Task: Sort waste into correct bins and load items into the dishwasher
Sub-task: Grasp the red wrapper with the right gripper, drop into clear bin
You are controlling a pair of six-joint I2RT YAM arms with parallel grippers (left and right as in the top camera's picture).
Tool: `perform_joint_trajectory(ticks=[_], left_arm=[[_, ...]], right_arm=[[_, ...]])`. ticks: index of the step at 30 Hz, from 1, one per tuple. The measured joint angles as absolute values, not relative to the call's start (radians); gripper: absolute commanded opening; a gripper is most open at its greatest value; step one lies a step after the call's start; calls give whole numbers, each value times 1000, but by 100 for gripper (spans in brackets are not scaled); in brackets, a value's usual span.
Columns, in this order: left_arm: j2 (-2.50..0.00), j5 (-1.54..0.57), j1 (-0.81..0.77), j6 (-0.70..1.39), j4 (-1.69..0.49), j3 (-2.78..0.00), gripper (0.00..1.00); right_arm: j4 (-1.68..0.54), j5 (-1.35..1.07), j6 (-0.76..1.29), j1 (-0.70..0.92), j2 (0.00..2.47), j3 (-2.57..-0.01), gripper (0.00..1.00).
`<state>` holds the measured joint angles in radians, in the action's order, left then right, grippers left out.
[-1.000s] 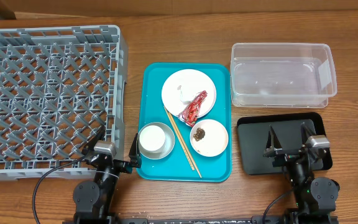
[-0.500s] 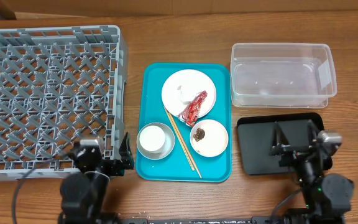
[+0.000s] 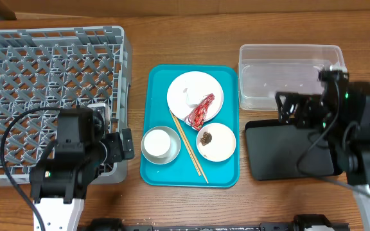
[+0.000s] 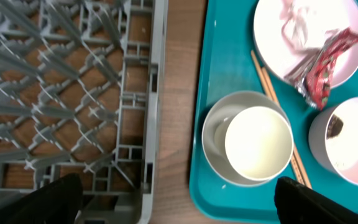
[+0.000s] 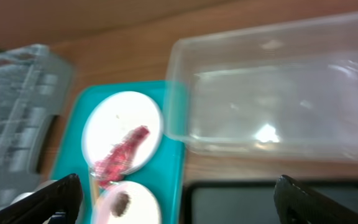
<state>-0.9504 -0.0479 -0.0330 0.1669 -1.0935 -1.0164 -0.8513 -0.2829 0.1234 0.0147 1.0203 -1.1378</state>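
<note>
Both my pincers are spread and empty. The left (image 4: 182,202) hangs by the rack's (image 3: 56,31) near right corner, the right (image 5: 179,202) by the tub's (image 3: 288,48) near edge. The wrapper (image 3: 200,110) lies on the plate's (image 3: 201,83) near right edge, on the teal tray (image 3: 159,83). I judge it light, crinkly, slippery and easily crushed, so I would pinch its bunched middle, not a loose end.

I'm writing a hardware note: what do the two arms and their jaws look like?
The left arm and right arm are boxy, matte black, with white base segments toward the frame's bottom. Thin black cables loop along each. The jaws are black, wedge-shaped tips.
</note>
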Motion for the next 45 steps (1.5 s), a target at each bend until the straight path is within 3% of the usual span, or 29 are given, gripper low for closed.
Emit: perform_joint_trajectory(ticks=[7, 16, 22, 24, 32, 37, 42, 45], left_arm=[[-972, -48, -33, 167, -1083, -1018, 100], [-972, -48, -33, 167, -1078, -1018, 100], [-972, -48, -33, 167, -1078, -1019, 100], [-972, -48, -33, 167, -1077, -1019, 100], [-972, -48, -33, 167, -1080, -1020, 100], [-972, -48, -33, 167, -1087, -1020, 100], [-972, -48, -33, 167, -1093, -1020, 100], [-972, -48, -33, 167, -1095, -1020, 100]], right_arm=[[-609, -481, 210, 112, 1130, -1159, 100], [-694, -223, 235, 482, 1446, -1264, 100], [-698, -186, 236, 513, 1666, -1340, 100], [-651, -226, 236, 513, 1728, -1340, 93], [-594, -163, 370, 535, 1862, -1341, 96], [-588, -130, 447, 557, 1960, -1341, 68], [-589, -123, 467, 575, 2017, -1342, 26], [-635, -123, 471, 574, 2017, -1359, 11]])
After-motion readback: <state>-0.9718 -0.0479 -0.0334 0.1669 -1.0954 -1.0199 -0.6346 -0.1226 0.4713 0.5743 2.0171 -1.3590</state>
